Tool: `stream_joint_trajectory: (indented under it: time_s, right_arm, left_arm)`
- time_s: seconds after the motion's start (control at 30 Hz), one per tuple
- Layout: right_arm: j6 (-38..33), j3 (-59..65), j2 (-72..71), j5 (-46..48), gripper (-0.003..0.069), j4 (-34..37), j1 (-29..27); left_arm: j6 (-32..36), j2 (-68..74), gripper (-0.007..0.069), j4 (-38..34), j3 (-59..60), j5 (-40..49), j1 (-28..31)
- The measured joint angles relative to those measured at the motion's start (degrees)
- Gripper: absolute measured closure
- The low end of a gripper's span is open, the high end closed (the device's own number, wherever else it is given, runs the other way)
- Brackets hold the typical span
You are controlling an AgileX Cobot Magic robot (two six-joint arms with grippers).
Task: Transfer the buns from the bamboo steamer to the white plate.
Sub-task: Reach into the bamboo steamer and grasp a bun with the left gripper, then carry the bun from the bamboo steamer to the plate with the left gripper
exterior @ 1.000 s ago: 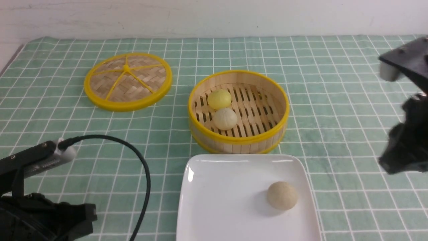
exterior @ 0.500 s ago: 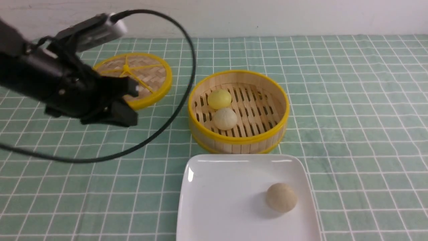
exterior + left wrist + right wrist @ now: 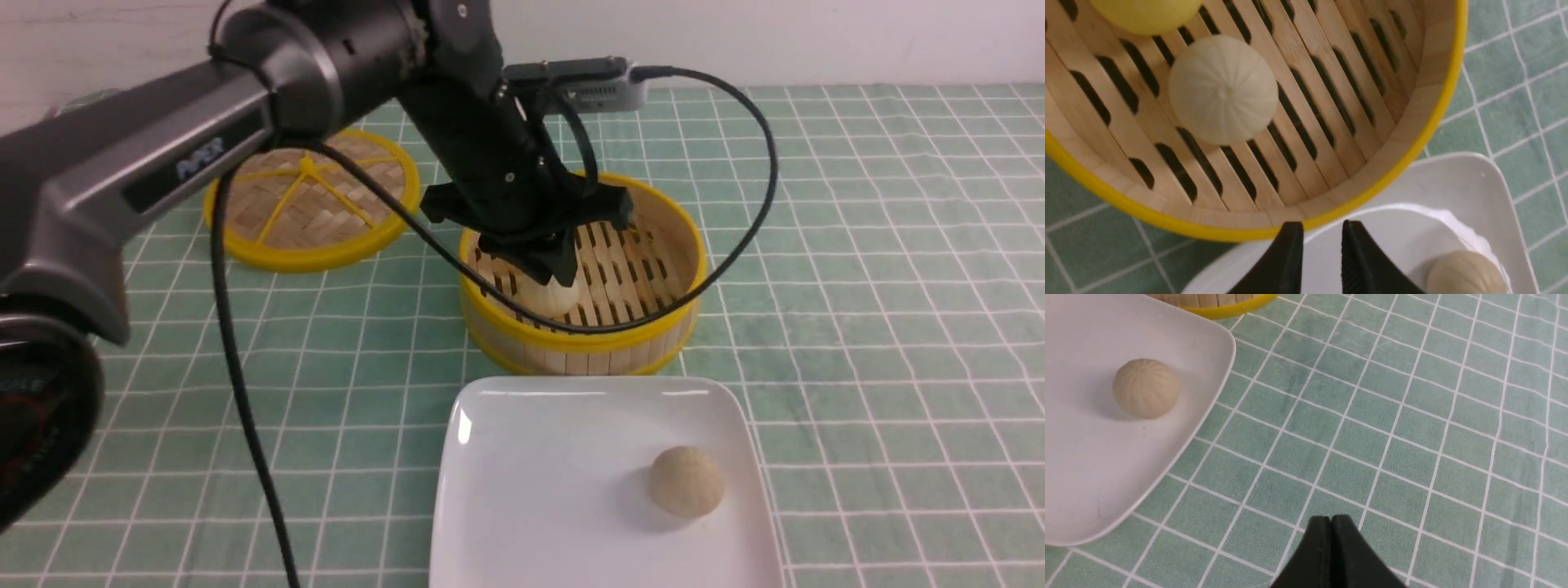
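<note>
My left gripper [image 3: 1318,223] hovering over bamboo steamer [image 3: 588,347], fingers [image 3: 1286,261] standing slightly apart, gripping nothing. Beige bun [image 3: 1223,90] and yellow bun [image 3: 1145,14] sitting side by side on slatted floor. Third bun [image 3: 687,480] resting on white plate [image 3: 531,490]. My right gripper [image 3: 1331,517] hanging over checked cloth [image 3: 1372,416] beside plate, its fingers [image 3: 1314,555] pressing together, empty.

Left arm link [image 3: 200,159]: pale lettering, probably "PiPER"; base [image 3: 33,392] print illegible.
</note>
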Motion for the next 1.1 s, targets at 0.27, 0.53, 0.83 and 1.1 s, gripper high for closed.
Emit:
stream_joint_trajectory:
  time_s: [0.27,0.53,0.83,1.1]
  right_arm:
    - [0.00,0.00,-0.05,-0.45,0.0659,0.22,0.00]
    - [0.00,0.02,-0.09,-0.73,0.0655,0.22,0.00]
    - [0.00,0.06,-0.09,-0.73,0.0649,0.22,0.00]
    - [0.00,0.06,-0.09,-0.78,0.0642,0.22,0.00]
  left_arm:
    - [-3.07,4.11,0.0210,10.28,-1.79,-5.48,-2.21]
    - [-3.24,8.53,0.0238,11.34,-1.90,-9.23,-2.23]
    - [-3.24,9.00,0.0595,11.34,-2.07,-6.81,-2.23]
    - [-3.24,-3.82,0.0599,12.22,-2.01,0.01,-2.23]
